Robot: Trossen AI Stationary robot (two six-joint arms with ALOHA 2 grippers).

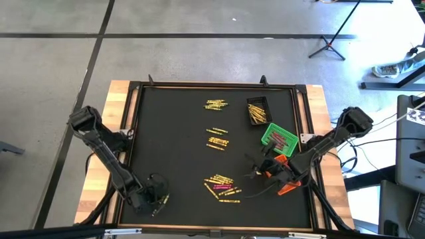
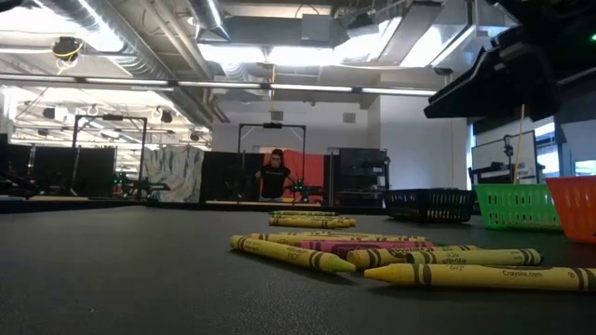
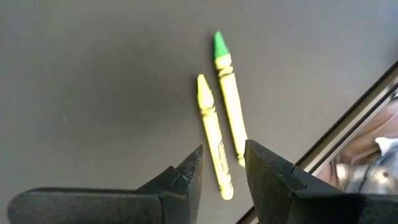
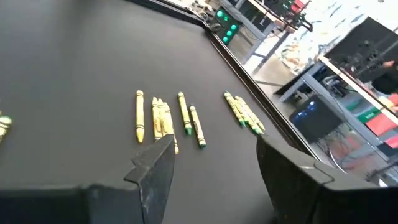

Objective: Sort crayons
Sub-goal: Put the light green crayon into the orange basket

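Near the mat's front-left corner, left gripper (image 1: pixel 158 199) hovers parted over two crayons (image 3: pixel 219 118), empty. Right gripper (image 1: pixel 255 174) gapes empty by crayon pile (image 1: pixel 221 186); orange bin (image 1: pixel 285 182) adjacent.

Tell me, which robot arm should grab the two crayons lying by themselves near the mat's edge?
Probably the left. Its open gripper hangs right over the two crayons. The right gripper, also open, is across the mat beside the bins.

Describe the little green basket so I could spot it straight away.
Start at the black mat and go to its right edge, near the right arm. The green basket sits between a black bin and an orange bin; it alone is bright green.
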